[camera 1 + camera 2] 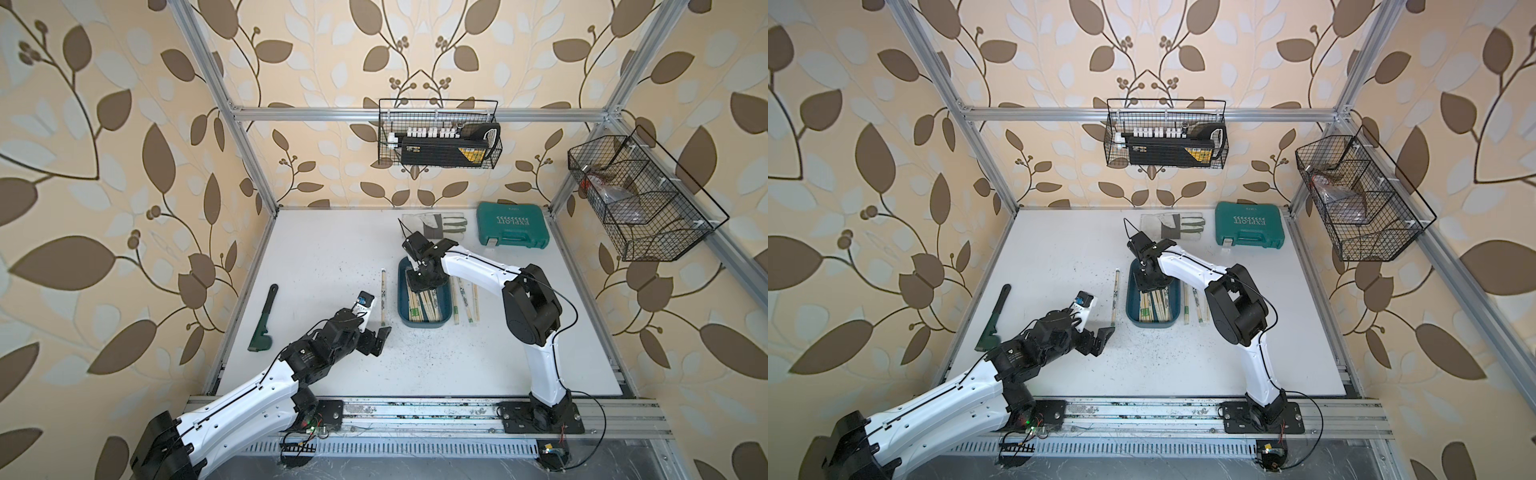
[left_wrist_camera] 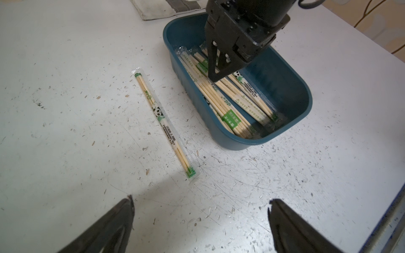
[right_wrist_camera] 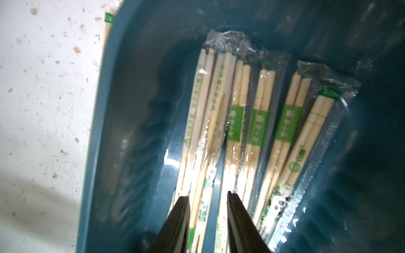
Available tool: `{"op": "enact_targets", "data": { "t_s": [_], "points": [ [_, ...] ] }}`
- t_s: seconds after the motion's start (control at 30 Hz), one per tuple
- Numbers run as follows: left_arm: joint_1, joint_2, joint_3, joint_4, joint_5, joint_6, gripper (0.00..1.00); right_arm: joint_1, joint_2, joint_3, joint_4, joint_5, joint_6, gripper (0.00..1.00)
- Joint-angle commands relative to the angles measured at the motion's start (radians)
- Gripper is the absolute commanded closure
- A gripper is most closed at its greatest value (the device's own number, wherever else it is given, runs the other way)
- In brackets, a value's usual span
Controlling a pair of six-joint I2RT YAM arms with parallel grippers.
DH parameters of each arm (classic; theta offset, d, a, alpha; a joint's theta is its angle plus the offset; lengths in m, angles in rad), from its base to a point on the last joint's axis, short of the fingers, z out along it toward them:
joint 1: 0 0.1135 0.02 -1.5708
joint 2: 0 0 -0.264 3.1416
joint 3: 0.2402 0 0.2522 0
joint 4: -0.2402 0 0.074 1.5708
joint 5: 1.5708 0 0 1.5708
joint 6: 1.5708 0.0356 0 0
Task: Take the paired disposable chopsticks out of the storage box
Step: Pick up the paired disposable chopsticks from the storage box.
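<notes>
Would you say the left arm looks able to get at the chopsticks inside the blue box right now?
Probably not yet: the right tool is down inside the storage box, over the chopsticks, so the tools would likely clash. The left tool hangs open beside the box.

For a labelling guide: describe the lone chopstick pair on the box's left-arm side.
Find the teal storage box mid-table. Beside it, toward the left gripper, lies one sleeved chopstick pair. It is alone; other loose pairs cluster on the opposite side.
</notes>
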State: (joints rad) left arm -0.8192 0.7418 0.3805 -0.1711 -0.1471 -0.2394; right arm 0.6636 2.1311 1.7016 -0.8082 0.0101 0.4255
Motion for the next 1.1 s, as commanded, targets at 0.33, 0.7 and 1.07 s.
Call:
{"op": "enact_targets", "data": {
  "t_s": [0.33, 0.7, 1.07],
  "points": [
    [0.0, 0.009, 0.02, 0.026, 0.003, 0.012, 0.01, -0.024, 0.104, 0.043, 0.027, -0.045, 0.024, 0.71],
    [0.0, 0.01, 0.02, 0.024, 0.0, 0.009, 0.01, -0.035, 0.132, 0.048, 0.037, -0.065, 0.025, 0.78],
    [0.0, 0.009, 0.02, 0.022, -0.002, 0.009, 0.01, -0.039, 0.15, 0.062, 0.021, -0.048, 0.03, 0.82]
  ]
}}
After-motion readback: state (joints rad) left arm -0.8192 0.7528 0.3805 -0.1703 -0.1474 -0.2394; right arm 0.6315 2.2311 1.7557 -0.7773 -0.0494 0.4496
